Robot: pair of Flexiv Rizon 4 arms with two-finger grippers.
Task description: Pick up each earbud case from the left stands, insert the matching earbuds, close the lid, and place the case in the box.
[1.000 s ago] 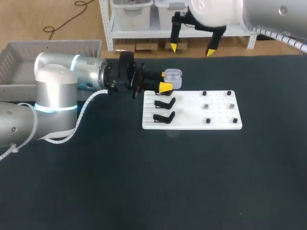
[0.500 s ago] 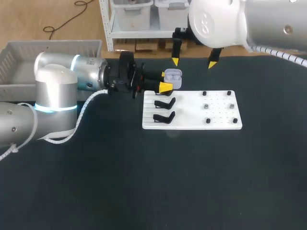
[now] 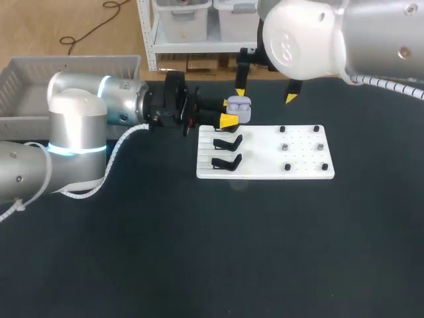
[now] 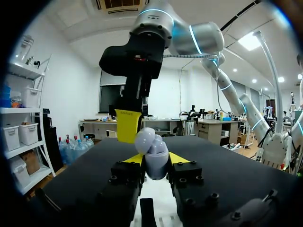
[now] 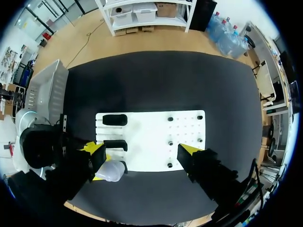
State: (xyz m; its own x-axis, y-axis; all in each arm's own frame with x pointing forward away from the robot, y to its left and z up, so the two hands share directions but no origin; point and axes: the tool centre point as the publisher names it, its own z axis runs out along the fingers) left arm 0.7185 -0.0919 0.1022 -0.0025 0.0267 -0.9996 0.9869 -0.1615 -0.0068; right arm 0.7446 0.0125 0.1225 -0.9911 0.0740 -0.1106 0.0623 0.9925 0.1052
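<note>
Clamping the pale grey earbud case from two sides in the left hand, with the arm coming in low and level across the dark surface. Holding the case just off the far left corner of the white board, lid appearing to be tipped open. Showing, in the left wrist view, the case sitting upright between the yellow tips of that hand. Hanging the right hand above the far edge of the board, fingers spread wide and gripping nothing, one yellow tip just beside the case and the other well apart from it. Looking straight down in the right wrist view, with the right hand straddling the board and the case lying near one fingertip. Leaving two black stands bare on the board's left part and small dark pegs on its right part. Keeping the grey box at the surface's far left, well apart from the case.
</note>
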